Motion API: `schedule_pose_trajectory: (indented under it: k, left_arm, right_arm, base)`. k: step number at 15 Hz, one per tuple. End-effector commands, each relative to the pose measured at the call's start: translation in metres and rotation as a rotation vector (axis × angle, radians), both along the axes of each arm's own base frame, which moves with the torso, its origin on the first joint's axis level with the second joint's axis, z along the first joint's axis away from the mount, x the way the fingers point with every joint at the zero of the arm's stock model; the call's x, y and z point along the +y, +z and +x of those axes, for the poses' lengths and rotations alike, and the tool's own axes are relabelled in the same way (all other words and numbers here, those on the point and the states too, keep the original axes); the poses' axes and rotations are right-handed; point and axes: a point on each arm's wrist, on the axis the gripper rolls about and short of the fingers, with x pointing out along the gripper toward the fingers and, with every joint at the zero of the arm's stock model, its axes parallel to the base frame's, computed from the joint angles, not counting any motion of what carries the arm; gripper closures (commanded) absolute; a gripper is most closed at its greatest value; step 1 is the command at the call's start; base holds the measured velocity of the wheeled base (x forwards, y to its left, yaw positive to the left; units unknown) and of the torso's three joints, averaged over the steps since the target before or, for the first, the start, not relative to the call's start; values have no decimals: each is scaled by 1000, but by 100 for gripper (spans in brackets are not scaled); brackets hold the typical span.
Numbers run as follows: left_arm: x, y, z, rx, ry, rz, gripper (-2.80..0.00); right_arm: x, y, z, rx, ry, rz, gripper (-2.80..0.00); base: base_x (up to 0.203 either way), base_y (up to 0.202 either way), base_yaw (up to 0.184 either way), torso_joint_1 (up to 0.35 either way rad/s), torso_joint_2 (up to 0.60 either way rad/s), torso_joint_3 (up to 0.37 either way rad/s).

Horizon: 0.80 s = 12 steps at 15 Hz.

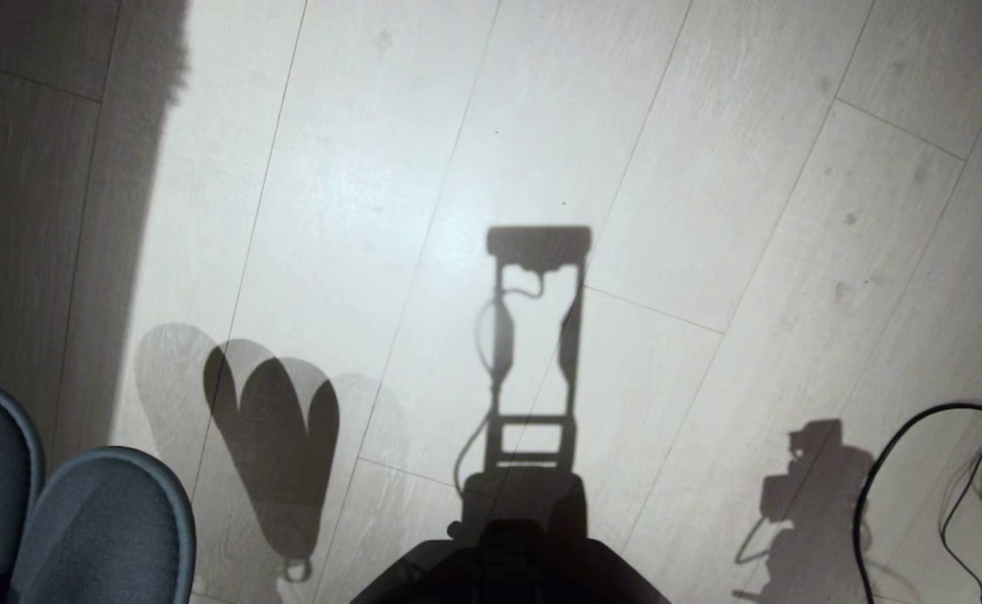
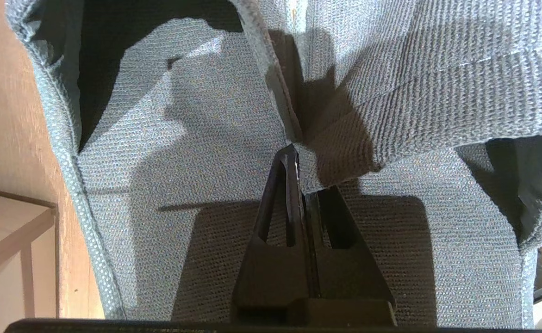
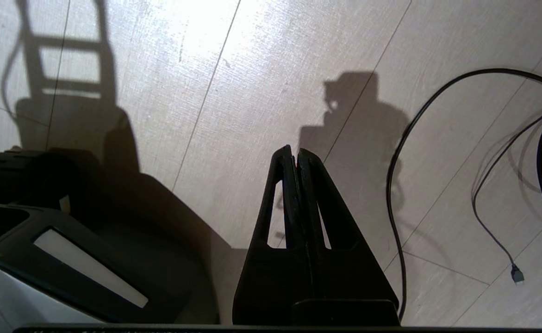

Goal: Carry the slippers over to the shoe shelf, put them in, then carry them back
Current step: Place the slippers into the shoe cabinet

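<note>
The left gripper [image 2: 298, 159] pinches the soft blue-grey fabric slippers [image 1: 80, 520], cut off at the head view's corner, while the right gripper [image 3: 296, 155] hangs clenched, empty.

A pale wood-look plank floor [image 1: 709, 168] fills the head view, its long seams running diagonally. Black cables [image 1: 918, 470] lie looped on it at the right edge, one thin lead ending in a small plug [image 3: 517, 276] flat on the boards. Shadows of the robot and of the slippers [image 1: 80, 528] fall across the planks, with a darker band along the left side
</note>
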Motion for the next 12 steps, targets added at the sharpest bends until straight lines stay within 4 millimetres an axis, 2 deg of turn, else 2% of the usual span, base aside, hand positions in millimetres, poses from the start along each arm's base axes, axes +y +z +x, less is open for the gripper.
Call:
schedule_pose_trajectory:
  k: [1,12]
  left_arm:
    - [0,-3,1,12,1,-2,0]
    - [0,-2,1,11,18,-47,0]
  right_arm:
    - [0,0,0,0,0,0,0]
    - [0,0,0,-2,-1,3,0]
  base:
    - [0,0,0,5,0,108]
    - [0,0,0,1,3,195]
